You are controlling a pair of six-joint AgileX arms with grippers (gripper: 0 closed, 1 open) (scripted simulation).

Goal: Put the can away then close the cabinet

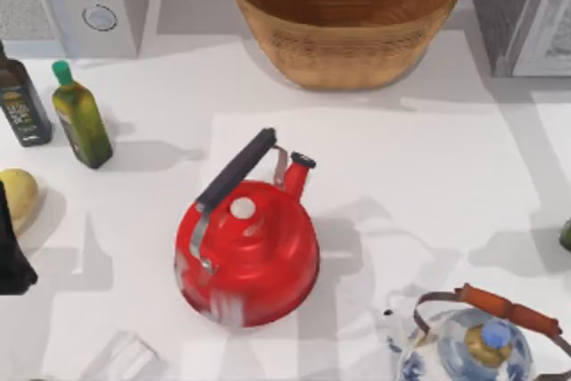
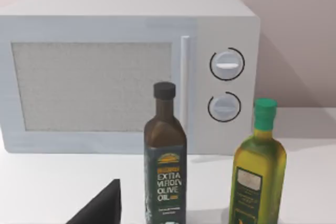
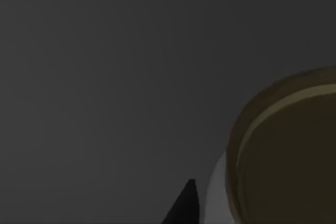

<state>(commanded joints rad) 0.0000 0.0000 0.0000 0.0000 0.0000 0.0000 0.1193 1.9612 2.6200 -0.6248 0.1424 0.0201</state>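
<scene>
Top view: wicker basket (image 1: 346,15) at the back, red kettle (image 1: 247,252) mid-table, blue-white teapot (image 1: 473,345) front right. Left arm (image 1: 12,252) sits at the left edge. Left wrist view adds the microwave (image 2: 126,72) behind a dark oil bottle (image 2: 165,166) and green-capped bottle (image 2: 258,169) — left claw state: can't tell. Right wrist view is dark — the can (image 3: 286,156), gold top, sits just beside a right fingertip (image 3: 184,205); grip: can't tell.
</scene>
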